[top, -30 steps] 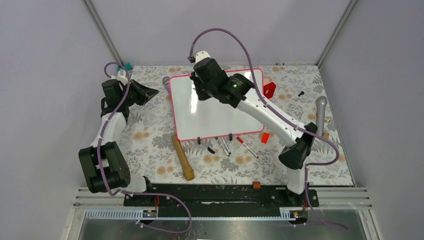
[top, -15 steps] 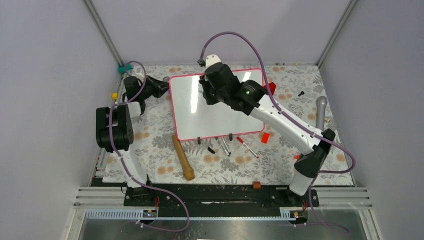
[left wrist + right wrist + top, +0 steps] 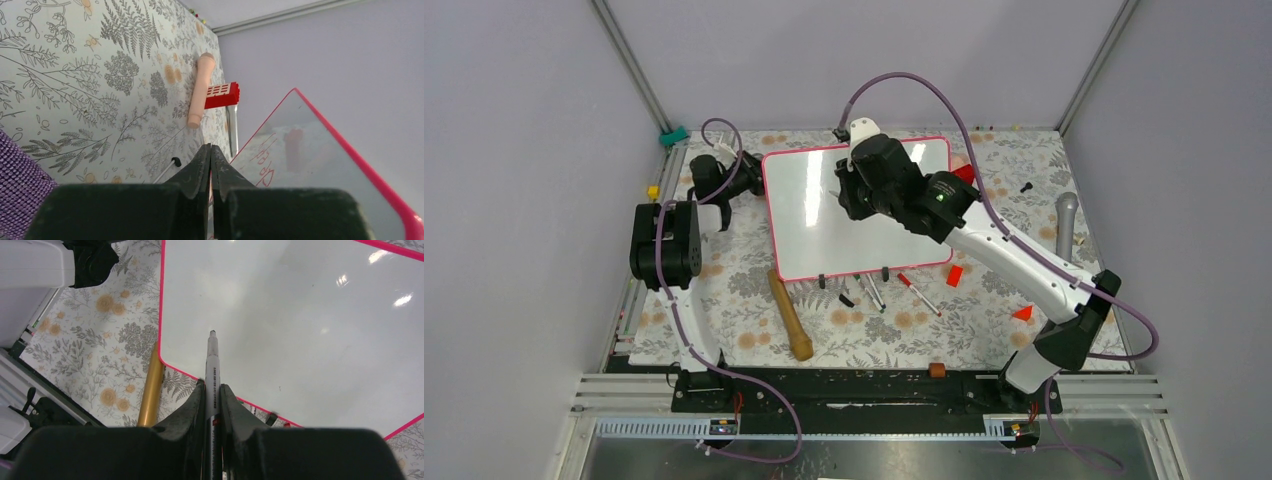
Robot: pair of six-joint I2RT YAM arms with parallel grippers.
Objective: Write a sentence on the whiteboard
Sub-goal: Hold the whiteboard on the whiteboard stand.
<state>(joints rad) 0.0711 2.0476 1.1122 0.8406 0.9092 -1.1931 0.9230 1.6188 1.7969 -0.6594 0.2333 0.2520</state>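
Observation:
The whiteboard (image 3: pixel 824 235) is propped at a slant above the flowered table, glossy white with a pink-red frame and two black clips (image 3: pixel 821 282) on its near edge. No black writing shows on it in any view. My right gripper (image 3: pixel 852 200) hovers over the board's middle, shut on a grey marker (image 3: pixel 212 370) whose tip points at the white surface (image 3: pixel 300 340). My left gripper (image 3: pixel 752 180) is at the board's far-left edge. In the left wrist view its jaws (image 3: pixel 210 146) are closed, and the board (image 3: pixel 310 165) rises at the right.
A wooden-handled tool (image 3: pixel 790 315) lies near the board's near-left corner. Loose markers (image 3: pixel 871 292) and a black cap lie below the near edge. Red blocks (image 3: pixel 954 275) lie to the right, and a grey cylinder (image 3: pixel 1065 222) at the far right. A peach cylinder (image 3: pixel 201 90) is beyond the board.
My left arm has swung in from the left and its gripper has reached the board's left edge. My right gripper with the marker has shifted right and nearer over the board.

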